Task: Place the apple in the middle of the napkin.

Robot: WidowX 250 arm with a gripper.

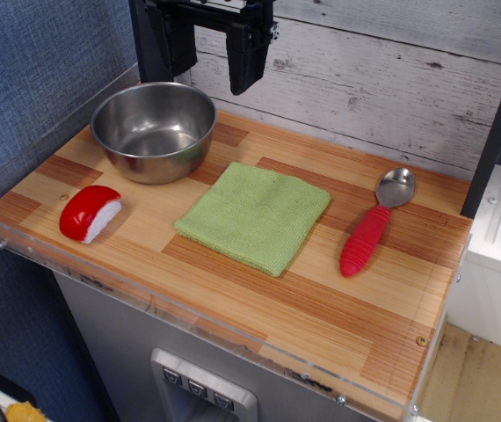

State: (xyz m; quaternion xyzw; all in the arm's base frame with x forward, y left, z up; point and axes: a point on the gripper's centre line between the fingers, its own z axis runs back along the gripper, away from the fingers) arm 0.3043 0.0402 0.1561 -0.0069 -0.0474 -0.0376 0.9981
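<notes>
The apple [90,214] is a glossy red slice with a white cut face, lying at the front left of the wooden tabletop. The napkin [254,214] is a light-green square cloth, flat in the middle of the table, with nothing on it. My gripper [211,48] hangs high at the back, above the steel bowl's far rim. Its two black fingers are spread apart and hold nothing. It is well away from both the apple and the napkin.
A steel bowl [154,130] stands at the back left, just behind the apple. A red-handled metal spoon [375,224] lies right of the napkin. A clear acrylic lip [198,321] runs along the table's front and left edges. A plank wall stands behind.
</notes>
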